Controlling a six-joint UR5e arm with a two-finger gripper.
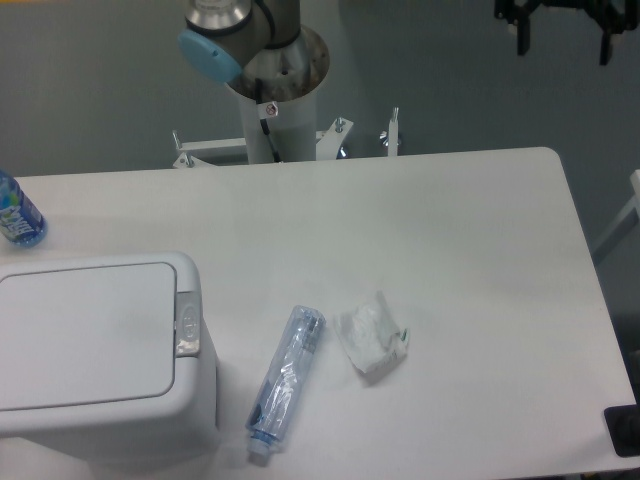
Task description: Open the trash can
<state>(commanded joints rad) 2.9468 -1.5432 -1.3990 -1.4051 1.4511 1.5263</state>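
Note:
The trash can is a large white boxy bin at the table's front left. Its flat lid lies shut, and a grey push-button strip runs along the lid's right edge. My gripper hangs high at the top right of the view, far from the bin and above the table's back right corner. Only its two black fingertips show, spread wide apart with nothing between them.
A clear plastic bottle lies on its side just right of the bin. Beside it is a crumpled white wrapper. A blue-labelled bottle stands at the left edge. The arm's base rises behind the table.

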